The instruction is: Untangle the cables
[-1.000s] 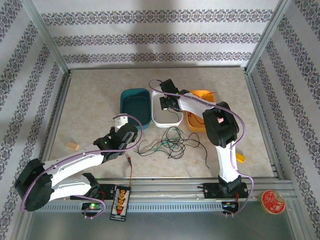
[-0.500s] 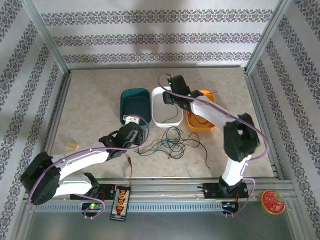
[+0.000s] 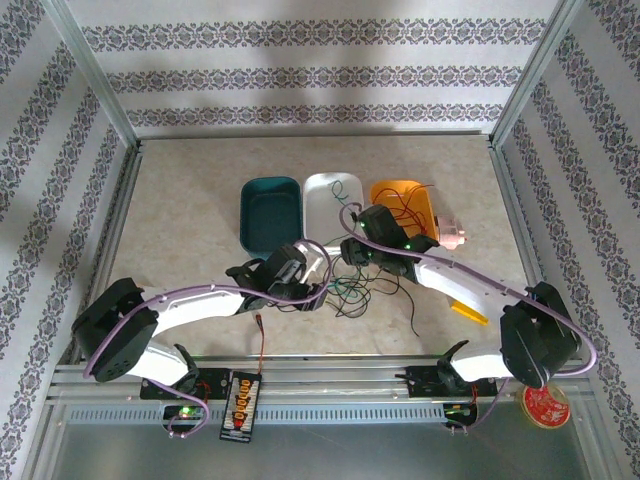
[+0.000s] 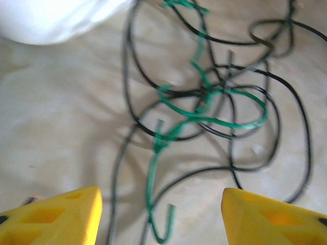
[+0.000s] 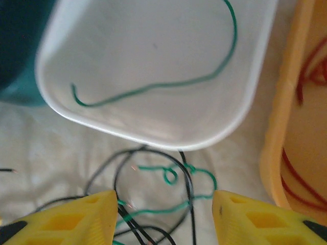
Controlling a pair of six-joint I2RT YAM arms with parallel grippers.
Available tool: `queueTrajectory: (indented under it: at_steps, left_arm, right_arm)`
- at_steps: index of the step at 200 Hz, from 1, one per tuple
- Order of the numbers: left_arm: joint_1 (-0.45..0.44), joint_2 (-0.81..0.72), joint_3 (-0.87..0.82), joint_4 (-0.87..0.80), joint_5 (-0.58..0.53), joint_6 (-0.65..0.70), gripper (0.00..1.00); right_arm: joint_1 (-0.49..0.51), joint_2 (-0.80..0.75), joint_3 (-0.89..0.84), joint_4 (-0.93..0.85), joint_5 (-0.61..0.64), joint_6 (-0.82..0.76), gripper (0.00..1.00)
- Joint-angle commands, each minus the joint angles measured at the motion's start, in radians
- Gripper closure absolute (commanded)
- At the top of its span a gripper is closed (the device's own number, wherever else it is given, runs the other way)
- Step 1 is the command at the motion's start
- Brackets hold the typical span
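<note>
Right wrist: green cable (image 5: pixel 168 84) in white bin (image 5: pixel 127 41)

Cables (image 4: pixel 204 93) tangled on table (image 3: pixel 180 200) before middle bin (image 3: pixel 330 198), one cable (image 5: pixel 173 83) inside it.

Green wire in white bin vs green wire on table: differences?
In the white plastic bin, the first green wire lies alone in a curve with a loop at the far end; on the table, the second green wire curls into a small loop. The first touches no other wire; the second crosses black wires. Both are thin and green.
</note>
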Motion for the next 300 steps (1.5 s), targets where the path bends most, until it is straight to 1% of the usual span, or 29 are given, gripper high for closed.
queueTrajectory:
  at_steps: [1, 13, 40, 70, 91, 129, 159, 177, 211, 229, 254, 268, 279, 300]
  left_arm:
    - [-0.026, 0.018, -0.008, -0.045, 0.018, 0.021, 0.42]
    - [-0.027, 0.033, -0.011, -0.029, -0.034, 0.008, 0.46]
    - [-0.026, 0.064, -0.022, 0.023, -0.145, -0.018, 0.67]
    - [-0.026, 0.116, 0.0, -0.015, -0.151, -0.015, 0.85]
    - [-0.026, 0.112, -0.007, -0.014, -0.149, -0.021, 1.0]
    - [-0.026, -0.002, 0.005, -0.005, -0.165, -0.021, 1.0]
    - [-0.024, -0.104, 0.033, -0.048, -0.197, 0.007, 1.0]
    - [-0.022, -0.136, 0.05, -0.075, -0.21, 0.02, 1.0]
    - [-0.015, -0.169, 0.054, -0.095, -0.252, 0.003, 1.0]
    - [-0.011, -0.192, 0.047, -0.093, -0.279, -0.016, 1.0]
    - [0.013, -0.244, 0.027, -0.072, -0.286, -0.043, 1.0]
    - [0.037, -0.279, 0.012, -0.058, -0.282, -0.06, 1.0]
    - [0.061, -0.307, -0.001, -0.05, -0.273, -0.076, 1.0]
    - [0.116, -0.354, -0.021, -0.046, -0.251, -0.101, 1.0]
  right_arm:
    - [-0.012, -0.043, -0.018, -0.002, 0.01, 0.037, 0.49]
    - [-0.012, -0.04, -0.015, 0.002, -0.01, 0.037, 0.49]
    - [-0.01, -0.021, 0.003, 0.012, -0.073, 0.037, 0.49]
    - [-0.007, -0.012, 0.005, 0.008, -0.115, 0.028, 0.49]
    - [0.0, -0.005, -0.002, -0.004, -0.138, 0.015, 0.49]
    - [0.04, -0.002, -0.013, -0.02, -0.196, -0.042, 0.49]
    - [0.076, 0.012, -0.013, -0.018, -0.237, -0.084, 0.49]
    - [0.095, 0.026, -0.006, -0.016, -0.259, -0.104, 0.49]
    - [0.102, 0.047, -0.006, -0.018, -0.252, -0.104, 0.51]
    - [0.101, 0.05, -0.016, -0.029, -0.235, -0.099, 0.57]
    - [0.087, 0.059, -0.03, -0.055, -0.166, -0.075, 0.78]
    - [0.067, 0.063, -0.039, -0.064, -0.143, -0.053, 0.86]
    - [0.047, 0.056, -0.05, -0.061, -0.151, -0.038, 0.88]
    - [0.014, 0.026, -0.073, -0.05, -0.183, -0.025, 0.89]
